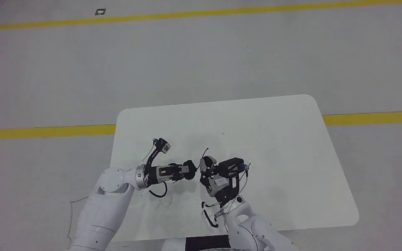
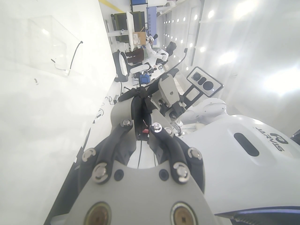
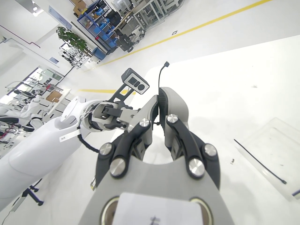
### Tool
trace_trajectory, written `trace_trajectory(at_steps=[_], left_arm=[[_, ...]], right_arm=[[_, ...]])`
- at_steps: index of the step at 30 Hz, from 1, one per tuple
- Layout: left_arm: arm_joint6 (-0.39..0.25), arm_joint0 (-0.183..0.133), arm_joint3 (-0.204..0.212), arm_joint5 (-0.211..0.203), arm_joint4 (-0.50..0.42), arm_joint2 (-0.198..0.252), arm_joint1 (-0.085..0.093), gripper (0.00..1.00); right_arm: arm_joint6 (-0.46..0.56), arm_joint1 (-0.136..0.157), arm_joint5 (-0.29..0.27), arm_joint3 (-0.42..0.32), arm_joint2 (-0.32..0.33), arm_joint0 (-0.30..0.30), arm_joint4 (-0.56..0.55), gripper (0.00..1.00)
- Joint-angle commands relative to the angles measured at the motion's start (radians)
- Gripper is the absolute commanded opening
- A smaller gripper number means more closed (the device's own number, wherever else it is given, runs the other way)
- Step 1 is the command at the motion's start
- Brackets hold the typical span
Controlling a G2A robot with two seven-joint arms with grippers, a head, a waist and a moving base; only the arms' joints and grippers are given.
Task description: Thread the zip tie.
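The right hand (image 3: 159, 100) pinches the zip tie (image 3: 160, 78) tight; the tie sticks straight out past its fingertips, head at the far end. The left hand (image 1: 187, 168) is just beside, tip to tip, fingers together; what it grips I cannot tell. Below is the white tabletop (image 1: 282, 144), with a spare tie (image 3: 257, 162) in a clear tray (image 3: 281, 129). Past that, grey floor (image 1: 188, 63) and a yellow line (image 1: 188, 14).

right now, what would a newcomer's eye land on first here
The two claws facing tip to tip over the near side of the white table: the right claw is shut on a black zip tie whose head stands up above it, the left claw close beside. Off to the side, a clear tray holds a second zip tie.
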Motion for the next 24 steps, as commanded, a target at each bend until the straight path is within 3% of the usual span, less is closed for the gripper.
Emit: trace_trajectory(at_steps=[1,24], left_arm=[[0.0,0.0,0.0,0.0,0.0,0.0,0.0,0.0],[0.0,0.0,0.0,0.0,0.0,0.0,0.0,0.0]], right_arm=[[0.001,0.0,0.003,0.0,0.001,-0.001,0.0,0.0],[0.01,-0.009,0.012,0.011,-0.009,0.012,0.046,0.0]])
